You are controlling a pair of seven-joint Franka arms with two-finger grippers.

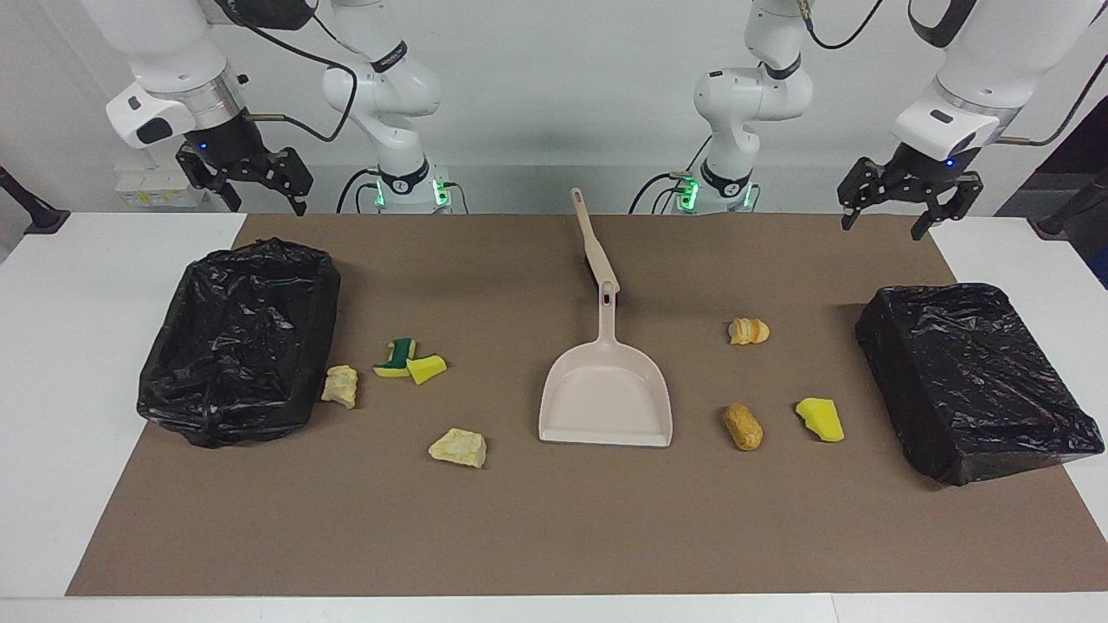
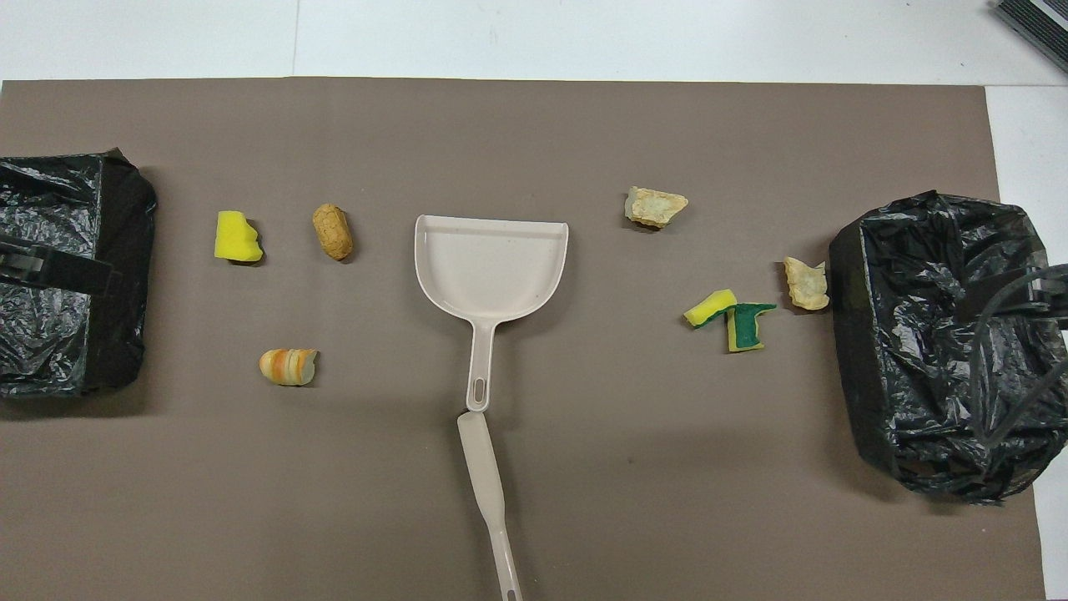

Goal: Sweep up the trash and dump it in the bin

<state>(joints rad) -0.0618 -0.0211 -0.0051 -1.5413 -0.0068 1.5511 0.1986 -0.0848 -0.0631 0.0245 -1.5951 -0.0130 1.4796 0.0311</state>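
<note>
- Trash lies scattered on the brown mat in the facing view: you see a pale crumbly lump touching the open black-lined bin at the right arm's end, a green-and-yellow sponge with a yellow sponge chunk just beside it, and a second pale lump farther from the robots.
- Toward the left arm's end you have a striped bread piece, a brown bread piece and a yellow chunk, near the bag-covered bin.
- Between the two groups sits the beige dustpan, its handle pointing at the robots; the hand brush lies nearer the robots, its end touching that handle.
- Your right gripper hangs over the mat's edge above the open bin's end, claw spread and empty; your left gripper hangs over the mat's corner at its own end, likewise spread and empty.
- From overhead, you find the same trash: yellow chunk, brown piece, striped piece on the left arm's side of the dustpan.
- Pale lumps and both sponges lie toward the open bin.
</note>
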